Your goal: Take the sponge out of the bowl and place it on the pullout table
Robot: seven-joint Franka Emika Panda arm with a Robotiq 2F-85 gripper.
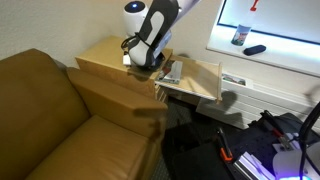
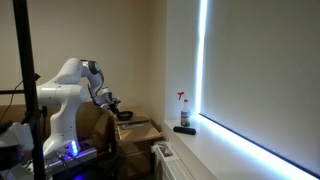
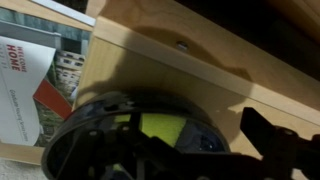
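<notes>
Biggest thing on my feeds is the brown sofa, off to one side of the bowl and lower than it. Next is the boxy light-wood counter, and as far as I can tell that's what the bowl sits on, near the edge. The white arm reaches in over it and shows in both exterior views, coming down right on top of the bowl. Just beside the bowl the thin pullout counter sticks out like a shelf, with some white-and-red papers lying on it on the end nearest the bowl.

The bowl is dark and round and fills the bottom of my wrist view. The hand hangs directly above it, close in. From the wrist view I only get dark, blurry silhouettes of it across the bowl, but the fingers are wide apart and they haven't got anything.

The sponge is inside the bowl, a small yellow-green block lying on the bottom, a bit off centre.
</notes>
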